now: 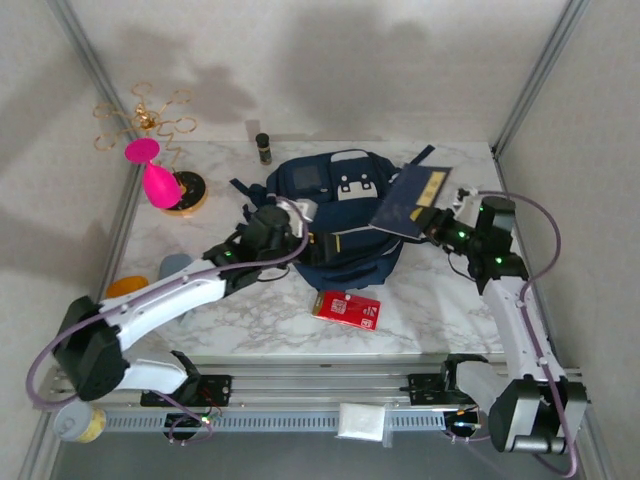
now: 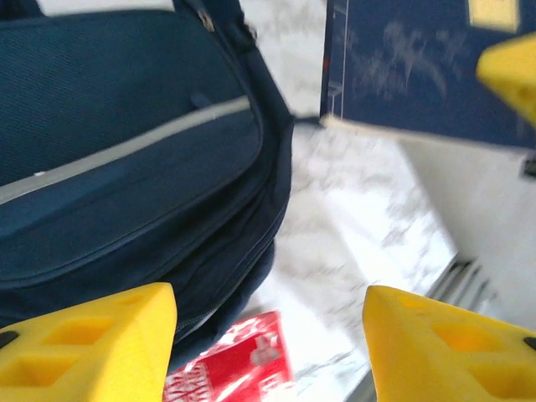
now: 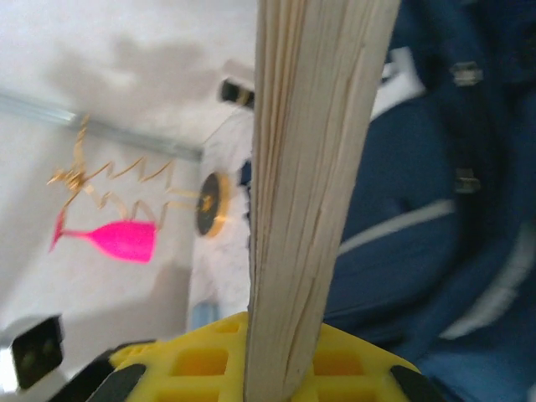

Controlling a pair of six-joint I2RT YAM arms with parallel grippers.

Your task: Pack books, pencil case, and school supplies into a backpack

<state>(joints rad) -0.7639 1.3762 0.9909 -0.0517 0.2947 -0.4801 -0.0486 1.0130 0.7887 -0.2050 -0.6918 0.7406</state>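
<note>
Book [image 1: 408, 200] clamped in right gripper [image 1: 436, 222] above backpack [image 1: 335, 225] edge; left gripper [image 2: 268, 335] open.

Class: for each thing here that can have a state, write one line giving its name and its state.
backpack: lying on the table.
navy book: clamped, tilted at the backpack's right side.
right gripper: shut on the navy book.
left gripper: open, nothing between its fingers.
red packet: lying flat on the table, ungripped.
</note>
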